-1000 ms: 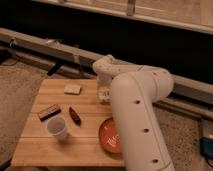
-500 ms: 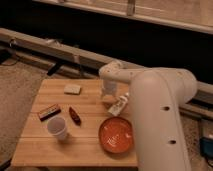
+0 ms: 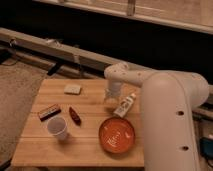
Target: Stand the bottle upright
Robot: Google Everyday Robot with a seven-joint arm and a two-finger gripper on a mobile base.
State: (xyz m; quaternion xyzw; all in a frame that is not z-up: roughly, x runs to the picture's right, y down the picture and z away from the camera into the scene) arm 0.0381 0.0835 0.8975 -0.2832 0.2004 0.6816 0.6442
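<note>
Bottle not yet upright; gripper [image 3: 111, 100] down at the table's far right side, just beside it.

Obs.: the small cream plastic bottle with speckled label band [image 3: 125, 106] sits on a slant near the right edge of the pale wooden slat table [image 3: 85, 152], narrow cap pointing up-right, just above the round orange plate [image 3: 116, 136]. From where I stand I cannot tell whether it lies flat or is partly lifted, nor whether the part-open gripper is touching it. White paper cup [image 3: 57, 128], pale rectangular sponge-like block [image 3: 72, 89], dark flat bar [image 3: 49, 111] and small red object [image 3: 75, 116] are well apart to the left. Judgement: bottle likely light, stiff-walled, smooth, so prone to roll or squirt out of a pinch. Best hold is across the label band mid-body, not the cap, then pivot it onto its base.
</note>
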